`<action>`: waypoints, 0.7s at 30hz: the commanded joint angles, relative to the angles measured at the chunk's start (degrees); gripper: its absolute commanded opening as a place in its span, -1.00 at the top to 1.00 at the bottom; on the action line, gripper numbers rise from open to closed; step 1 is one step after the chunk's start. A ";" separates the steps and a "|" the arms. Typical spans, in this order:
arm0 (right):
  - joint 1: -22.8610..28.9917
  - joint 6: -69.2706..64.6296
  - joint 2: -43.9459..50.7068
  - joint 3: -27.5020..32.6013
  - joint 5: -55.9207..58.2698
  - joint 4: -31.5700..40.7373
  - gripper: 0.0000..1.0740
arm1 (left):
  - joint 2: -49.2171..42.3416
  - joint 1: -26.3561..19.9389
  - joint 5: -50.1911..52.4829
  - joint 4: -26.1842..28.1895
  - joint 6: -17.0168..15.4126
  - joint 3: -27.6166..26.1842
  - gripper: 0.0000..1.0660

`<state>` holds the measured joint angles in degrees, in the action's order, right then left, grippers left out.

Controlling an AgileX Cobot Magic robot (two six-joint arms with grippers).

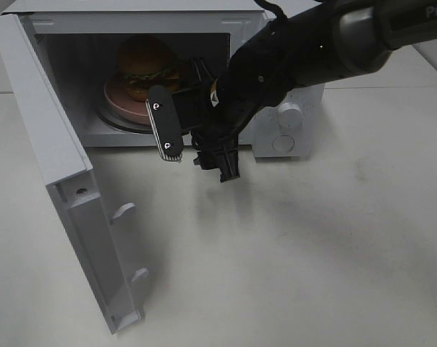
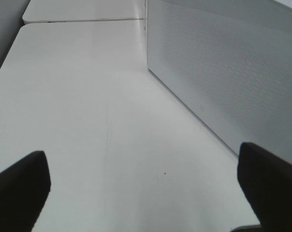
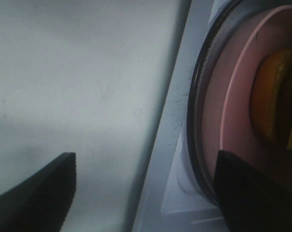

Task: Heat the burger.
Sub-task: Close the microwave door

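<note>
The burger (image 1: 142, 66), with its glossy brown bun and green lettuce frill, stands on a round pink plate (image 1: 119, 105) inside the open white microwave (image 1: 294, 94). My right gripper (image 1: 198, 160) hangs open and empty just outside the oven's opening, in front of the plate. The right wrist view shows its dark fingers (image 3: 35, 198) wide apart, with the pink plate (image 3: 233, 96) and the burger's (image 3: 271, 101) orange bun beyond. The left gripper (image 2: 143, 164) is open and empty over bare table, beside the microwave's perforated side wall (image 2: 223, 63). It is out of the exterior high view.
The microwave door (image 1: 66, 195) swings out to the left, toward the table's front. Two white knobs (image 1: 289, 113) sit on the panel right of the opening. The plate rests on a dark-rimmed turntable (image 3: 197, 125). White table (image 1: 312, 253) spreads in front.
</note>
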<state>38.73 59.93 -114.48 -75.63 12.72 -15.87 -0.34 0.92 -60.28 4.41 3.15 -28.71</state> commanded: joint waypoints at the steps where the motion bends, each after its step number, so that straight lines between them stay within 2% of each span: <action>1: 0.17 -0.23 3.38 3.67 -0.74 0.11 -0.42 | -1.43 0.29 0.80 0.00 -0.17 0.23 -0.88; 4: 0.17 -0.23 6.59 7.62 -0.92 0.11 -0.42 | -1.43 0.29 0.80 0.00 -0.17 0.23 -0.88; 21: 0.17 -4.93 19.42 21.31 -0.34 0.17 -0.42 | -1.43 0.29 0.80 0.00 -0.17 0.23 -0.88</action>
<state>38.73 56.21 -97.40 -56.21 12.20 -15.87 -0.34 0.92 -60.28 4.41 3.15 -28.71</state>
